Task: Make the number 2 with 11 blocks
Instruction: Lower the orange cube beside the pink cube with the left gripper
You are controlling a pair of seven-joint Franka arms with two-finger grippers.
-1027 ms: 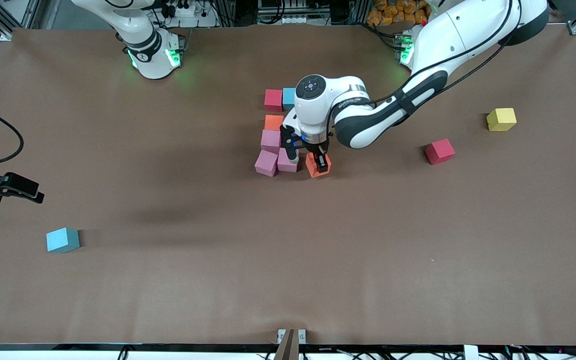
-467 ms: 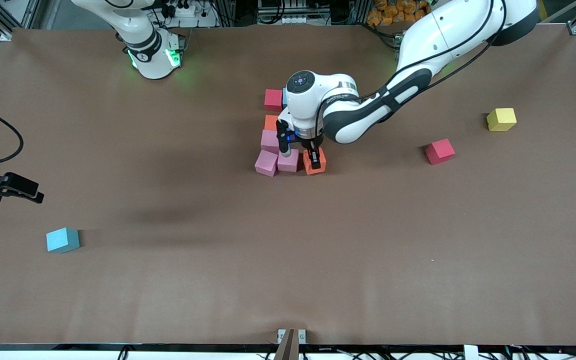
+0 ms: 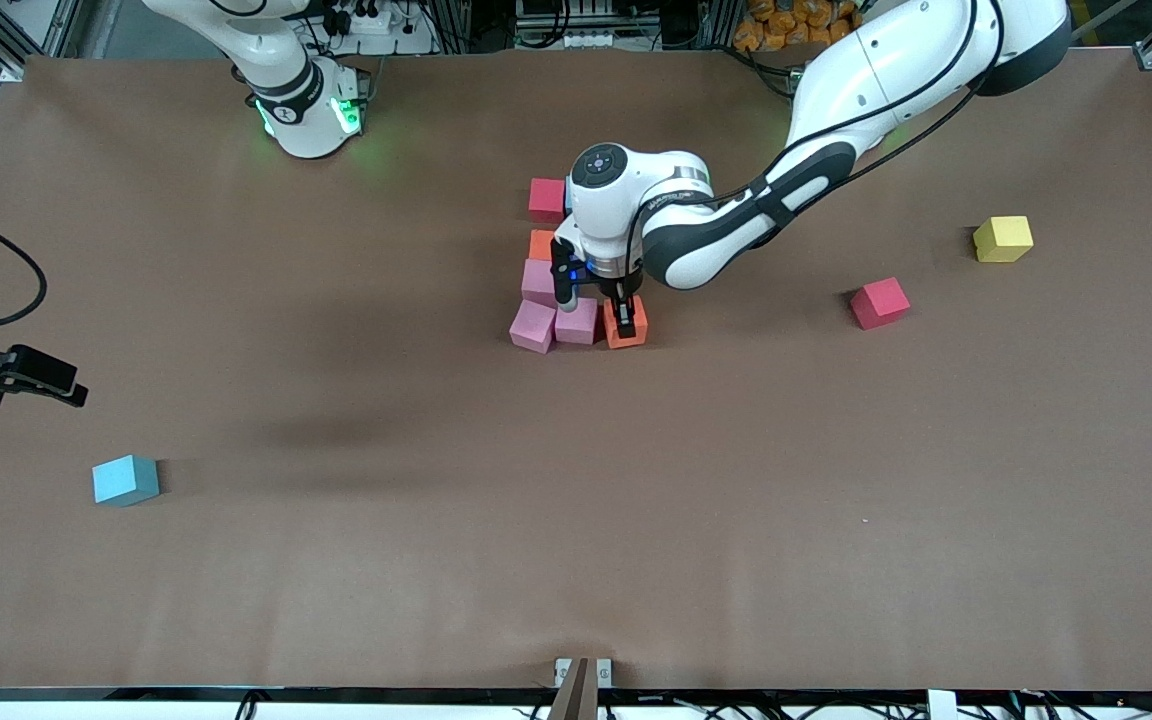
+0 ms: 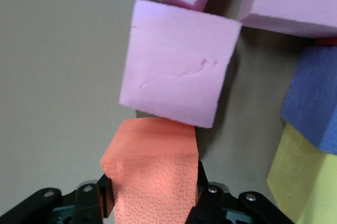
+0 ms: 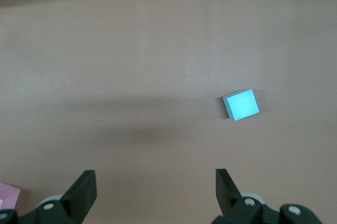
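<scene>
Orange block point(image 4: 152, 174) clamped in left hand point(image 3: 624, 322), seemingly touching pink block point(image 4: 176, 68), right hand point(image 5: 155, 190) wide, waiting.

front: high, faces the arm bases, takes in the whole counter point(image 3: 336, 560) | left wrist: looks down, very close on the orange block point(image 4: 152, 166), shared with front point(image 3: 626, 322) | right wrist: higher, looks down on the blue block point(image 5: 241, 104), also in front point(image 3: 125, 480)
</scene>
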